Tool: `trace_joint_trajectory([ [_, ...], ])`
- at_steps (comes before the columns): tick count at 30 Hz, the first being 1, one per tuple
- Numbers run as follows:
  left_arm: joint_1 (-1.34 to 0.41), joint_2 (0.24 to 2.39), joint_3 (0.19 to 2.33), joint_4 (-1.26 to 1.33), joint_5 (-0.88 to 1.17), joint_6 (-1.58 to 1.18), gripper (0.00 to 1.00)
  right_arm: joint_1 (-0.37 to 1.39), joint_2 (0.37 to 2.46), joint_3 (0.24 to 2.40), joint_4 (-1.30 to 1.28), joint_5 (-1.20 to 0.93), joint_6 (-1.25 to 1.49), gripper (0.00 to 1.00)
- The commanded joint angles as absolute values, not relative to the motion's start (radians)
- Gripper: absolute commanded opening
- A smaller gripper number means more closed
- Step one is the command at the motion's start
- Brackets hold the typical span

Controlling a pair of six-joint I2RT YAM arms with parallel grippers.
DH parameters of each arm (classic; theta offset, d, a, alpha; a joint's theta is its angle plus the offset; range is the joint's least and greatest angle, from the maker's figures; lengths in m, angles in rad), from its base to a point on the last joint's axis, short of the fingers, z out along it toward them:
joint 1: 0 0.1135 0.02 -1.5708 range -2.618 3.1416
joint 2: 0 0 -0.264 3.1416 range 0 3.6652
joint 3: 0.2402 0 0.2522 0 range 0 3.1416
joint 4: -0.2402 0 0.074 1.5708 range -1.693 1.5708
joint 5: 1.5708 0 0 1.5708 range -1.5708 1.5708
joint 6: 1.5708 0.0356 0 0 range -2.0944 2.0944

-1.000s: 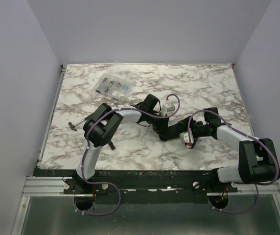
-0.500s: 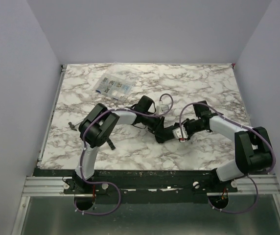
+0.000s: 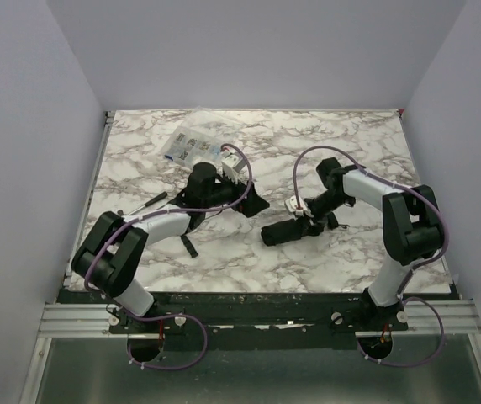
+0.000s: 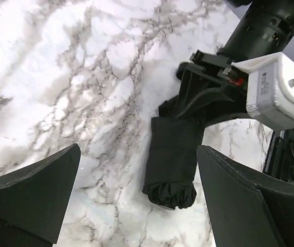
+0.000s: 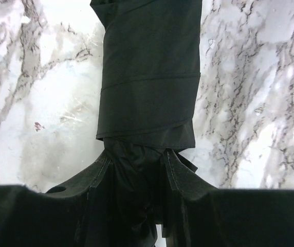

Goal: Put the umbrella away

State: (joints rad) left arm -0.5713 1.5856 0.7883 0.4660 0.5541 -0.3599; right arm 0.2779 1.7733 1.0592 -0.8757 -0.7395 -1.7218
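The umbrella [image 3: 279,233] lies folded into a short black bundle on the marble table [image 3: 350,143], a little right of centre. My right gripper [image 3: 309,221] is shut on its right end. In the right wrist view both fingers [image 5: 180,175] pinch the bunched fabric of the umbrella [image 5: 149,77]. My left gripper [image 3: 253,202] is open just to the umbrella's upper left, apart from it. In the left wrist view the umbrella's free end [image 4: 171,170] lies ahead, between the wide-spread fingers [image 4: 255,206] but untouched. The umbrella's handle shows just right of my right gripper; its shaft is hidden.
A clear plastic compartment box [image 3: 192,150] lies at the back left. A small black-handled tool [image 3: 148,202] rests near the left arm's elbow, and a small black piece [image 3: 188,246] lies near the front. Grey walls close in three sides.
My left gripper has opened, let go of the umbrella and drawn back to the left. My right gripper has shut on the umbrella's right end, and the umbrella now lies flat.
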Motion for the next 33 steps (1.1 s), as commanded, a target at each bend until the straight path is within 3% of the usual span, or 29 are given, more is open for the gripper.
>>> trace_joint_trajectory([
  [1,-0.563,1.534,0.709,0.624,0.622,-0.242,0.97,0.312,1.955,1.043,-1.118,-0.536,-1.555,0.06],
  [8,-0.807,1.467,0.706,0.293,0.486,0.255,0.93,0.313,2.019,1.081,-1.068,-0.507,-1.444,0.05],
  [17,-0.934,1.624,0.794,0.266,0.408,0.341,0.93,0.312,2.040,1.099,-1.061,-0.518,-1.411,0.05],
  [23,-0.940,1.737,0.862,0.261,0.349,0.339,0.86,0.313,2.039,1.100,-1.062,-0.525,-1.406,0.05],
  [26,-0.940,1.792,0.921,0.179,0.349,0.345,0.71,0.312,2.040,1.101,-1.061,-0.526,-1.402,0.05],
  [31,-0.922,1.870,0.981,0.045,0.412,0.298,0.18,0.312,2.030,1.107,-1.048,-0.547,-1.374,0.08],
  [33,-0.914,1.876,0.958,0.038,0.429,0.278,0.11,0.312,2.017,1.111,-1.029,-0.561,-1.349,0.15],
])
